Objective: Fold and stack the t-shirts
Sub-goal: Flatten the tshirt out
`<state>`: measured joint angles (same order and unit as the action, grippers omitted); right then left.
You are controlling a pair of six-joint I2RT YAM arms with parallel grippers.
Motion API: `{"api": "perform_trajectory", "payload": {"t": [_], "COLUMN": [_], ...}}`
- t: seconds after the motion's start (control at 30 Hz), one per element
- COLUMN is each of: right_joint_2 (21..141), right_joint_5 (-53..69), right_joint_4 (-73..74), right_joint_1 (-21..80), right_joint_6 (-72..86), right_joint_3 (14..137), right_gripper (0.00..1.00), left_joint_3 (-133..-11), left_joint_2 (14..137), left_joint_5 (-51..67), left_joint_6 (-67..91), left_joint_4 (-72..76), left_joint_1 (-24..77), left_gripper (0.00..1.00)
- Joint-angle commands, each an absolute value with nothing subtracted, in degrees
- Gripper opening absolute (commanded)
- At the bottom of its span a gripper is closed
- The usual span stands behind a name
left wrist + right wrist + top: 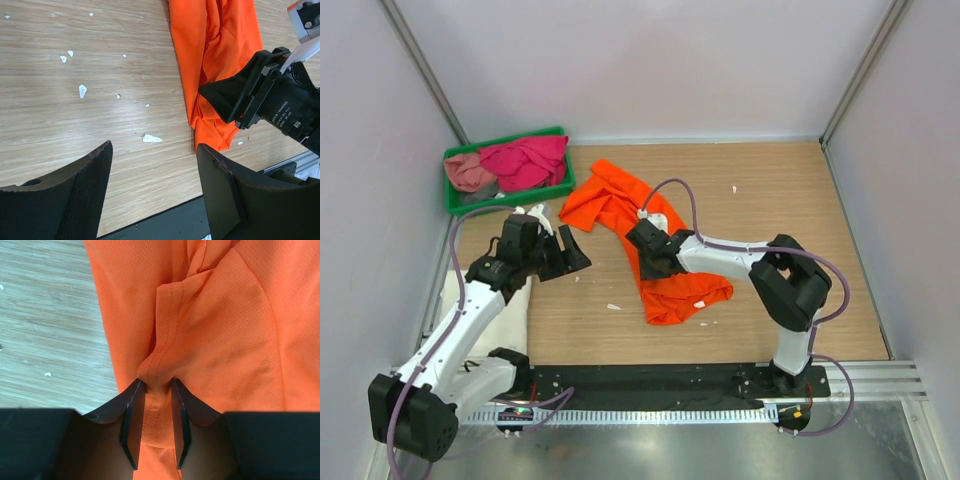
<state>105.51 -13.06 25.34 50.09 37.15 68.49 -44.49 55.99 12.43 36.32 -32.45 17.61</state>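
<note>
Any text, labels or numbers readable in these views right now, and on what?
"DAMIAO", probably: white print on the right arm's black wrist housing; its other lines are too small to read.
No text visible on the orange t-shirt or the green tray.

Surface: I see a light wood-grain tabletop [770, 200], mostly bare on its right side.
Middle: a bright orange cloth t-shirt [610, 205] lies rumpled straight on the wood, running diagonally from far left to near right.
Far left corner: a green plastic tray [520, 136] sits on the wood.
Near left edge: a white cloth t-shirt [505, 320] is spread on the surface.
Loose bits: I count several small white scraps [152, 138] on bare wood, one near the orange t-shirt's edge.
</note>
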Motion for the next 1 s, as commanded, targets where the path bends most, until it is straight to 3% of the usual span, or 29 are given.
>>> {"api": "perform_trajectory", "payload": {"t": [0.0, 0.07, 0.1, 0.23, 0.37, 0.57, 0.7, 0.83, 0.87, 0.97], "right_joint_2": [105.82, 106.52, 106.52, 100.57, 84.7, 71.46, 71.54, 84.84, 88.21, 101.57], "right_joint_5": [-15.91, -15.73, -16.52, -19.77, -19.87, -25.66, -23.13, -22.85, -22.85, -20.75], "right_joint_4": [23.91, 24.08, 25.13, 32.86, 41.46, 48.51, 44.31, 32.37, 28.25, 34.22], "right_joint_1": [50.54, 50.45, 50.45, 50.45, 50.45, 47.91, 31.86, 16.03, 15.21, 12.05], "right_joint_6": [35.69, 35.25, 35.42, 38.49, 43.41, 45.71, 36.68, 23.49, 18.25, 17.75], "right_joint_3": [69.7, 69.87, 70.4, 69.7, 63.04, 60.99, 63.35, 71.87, 77.2, 93.34], "right_gripper": [0.31, 0.19, 0.01, 0.01, 0.01, 0.01, 0.01, 0.01, 0.03, 0.38], "left_joint_3": [-46.23, -46.49, -46.93, -47.64, -47.37, -47.72, -48.42, -49.39, -49.57, -49.75], "left_joint_2": [55.46, 55.72, 55.72, 55.37, 54.41, 53.88, 54.93, 56.42, 56.95, 57.83], "left_joint_5": [12.04, 12.22, 12.04, 10.9, 9.76, 8.79, 7.74, 7.73, 8.08, 8.09], "left_joint_6": [35.07, 34.81, 34.72, 33.05, 32.08, 30.59, 29.71, 28.92, 28.83, 28.92], "left_joint_4": [-32.61, -32.87, -32.96, -34.27, -34.02, -32.87, -34.1, -36.12, -36.21, -35.86], "left_joint_1": [17.4, 17.4, 17.49, 17.4, 17.4, 17.4, 17.49, 17.67, 17.67, 17.75], "left_gripper": [0.69, 0.69, 0.7, 0.7, 0.72, 0.74, 0.74, 0.74, 0.74, 0.74]}}
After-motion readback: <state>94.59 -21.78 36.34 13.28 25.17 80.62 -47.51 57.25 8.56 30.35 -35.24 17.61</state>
